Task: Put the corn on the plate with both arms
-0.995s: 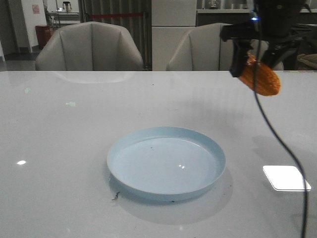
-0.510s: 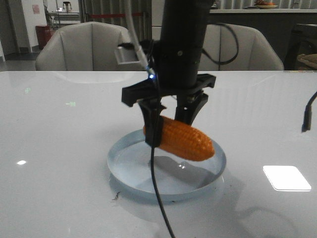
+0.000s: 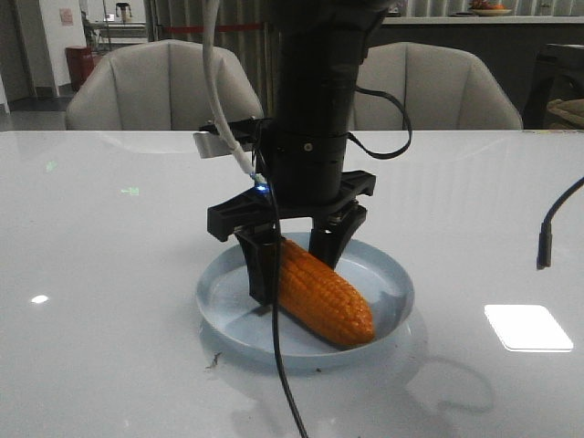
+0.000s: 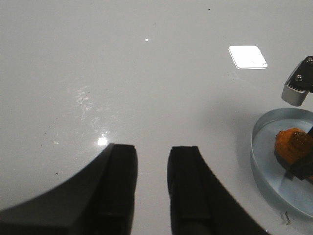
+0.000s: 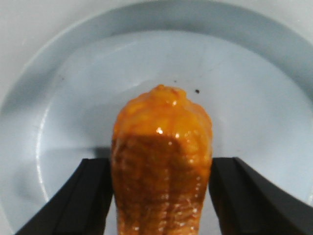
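Right hand (image 3: 294, 254) lowered; corn (image 3: 324, 292) now touching plate (image 3: 392, 283).

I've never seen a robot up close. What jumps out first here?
The bright orange corn, gripped at its thick end by the right hand, slants down into the pale blue plate mid-table. The left hand hangs empty over bare table beside the plate.

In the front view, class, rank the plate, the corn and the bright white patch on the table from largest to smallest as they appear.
1. plate, widest across.
2. corn, about half the plate's width.
3. bright white patch, a little shorter than the corn, though it lies flat and foreshortened, so this last placing is unsure.
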